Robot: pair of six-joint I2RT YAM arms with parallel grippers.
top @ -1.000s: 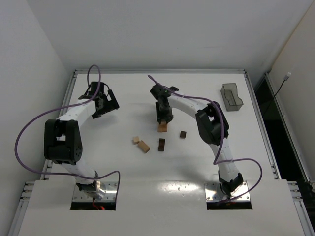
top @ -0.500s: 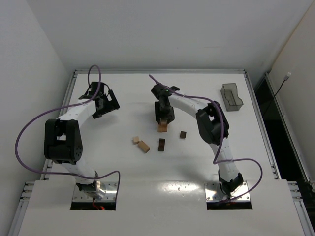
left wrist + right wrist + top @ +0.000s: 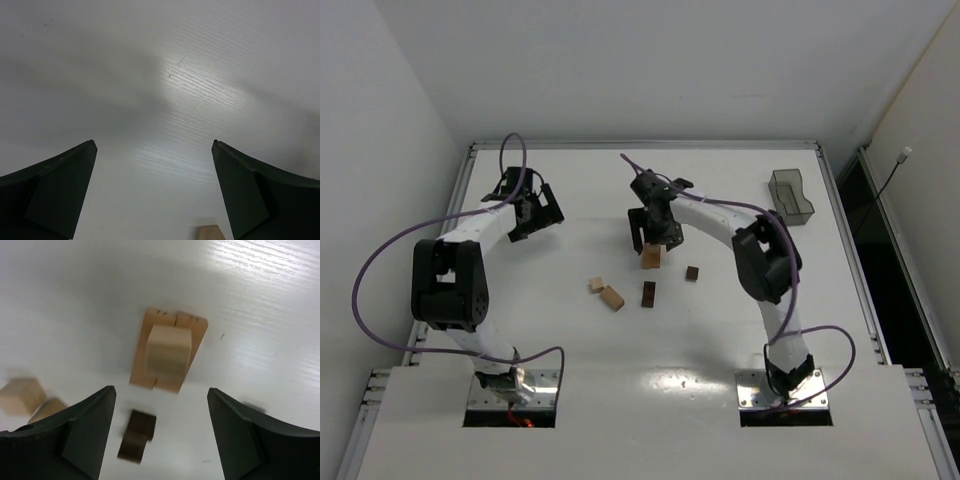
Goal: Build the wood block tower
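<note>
Wood block tower point(image 3: 651, 257): two high, light tan cube point(image 3: 169, 347) on two flat tan wooden blocks side by side, mid white table point(image 3: 720, 335), well away from every edge. R gripper point(image 3: 160, 390) hovers over it, fingers wide either side of the stack, touching nothing. L gripper point(image 3: 153, 142) sits at 10 o'clock from tower, fingers wide, holding nothing. Loose blocks: small tan cube point(image 3: 597, 285) and tan oblong point(image 3: 612, 298) just beside each other at 7 o'clock; dark brown oblong point(image 3: 648, 294) at 6, dark brown cube point(image 3: 691, 272) at 4, each apart from stack. Translucent grey plastic bin point(image 3: 790, 196) at 2 o'clock, near R table edge. Open room at 12 and 9.
</note>
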